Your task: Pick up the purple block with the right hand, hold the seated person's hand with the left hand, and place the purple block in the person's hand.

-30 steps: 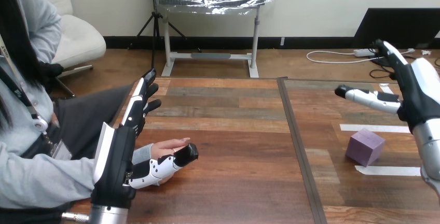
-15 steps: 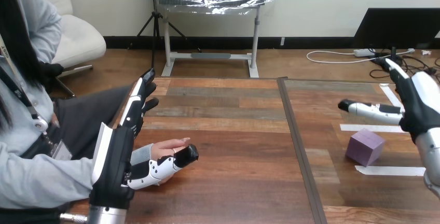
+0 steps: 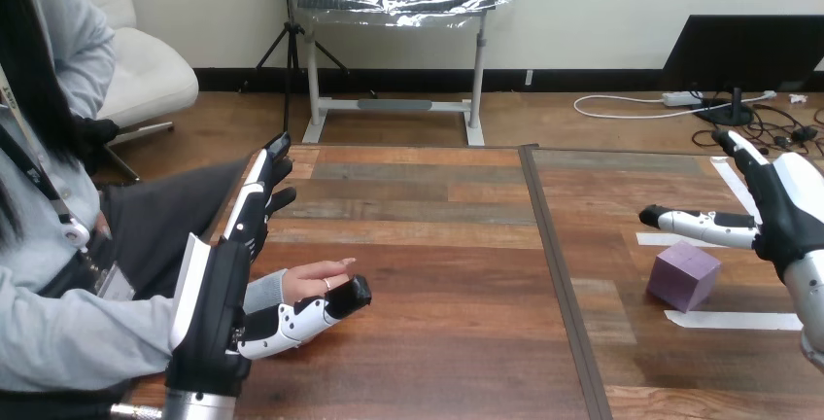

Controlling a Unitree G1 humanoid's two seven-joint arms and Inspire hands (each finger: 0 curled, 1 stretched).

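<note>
The purple block [image 3: 684,275] sits on the right half of the wooden table [image 3: 437,274], between two strips of white tape. My right hand [image 3: 782,201] hovers just above and behind it, open, with its thumb stretched left over the block and not touching it. At the left, my left hand [image 3: 219,298] is open with straight fingers pointing away from me. Its thumb [image 3: 306,311] lies along the near side of the person's hand [image 3: 313,275]. That hand is held above the table with the palm turned up and nothing in it, between my thumb and fingers.
White tape strips [image 3: 729,320] lie beside the block. A dark seam [image 3: 559,274] runs front to back between the two table halves. The person's grey sleeve [image 3: 87,342] crosses the table's left edge.
My right hand has come down and a little nearer toward the purple block. My left hand and the person's hand have barely moved.
</note>
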